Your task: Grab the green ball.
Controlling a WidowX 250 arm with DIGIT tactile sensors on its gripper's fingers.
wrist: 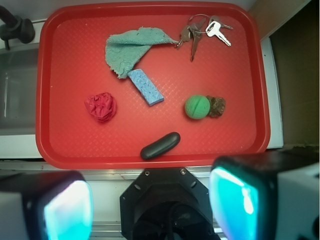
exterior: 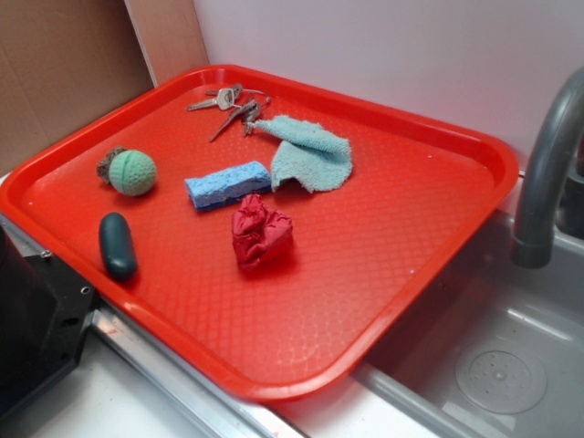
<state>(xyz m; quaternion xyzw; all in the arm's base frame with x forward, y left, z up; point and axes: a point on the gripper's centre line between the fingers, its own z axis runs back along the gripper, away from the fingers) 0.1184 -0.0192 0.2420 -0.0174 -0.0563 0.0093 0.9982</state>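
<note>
End effector (wrist: 160, 200) spread wide, dimpled round green ball (wrist: 197, 107) (ridged), textured red tray (wrist: 225, 140)

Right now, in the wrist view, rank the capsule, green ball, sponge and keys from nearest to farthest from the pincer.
1. Capsule, at the tray's near edge, just ahead of the pincer.
2. Green ball, right of centre.
3. Sponge, mid-tray.
4. Keys, far right corner.

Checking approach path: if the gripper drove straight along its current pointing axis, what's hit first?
Likely the dark capsule near the red tray front edge, not the green ball; depth unclear. Gripper looks open.
</note>
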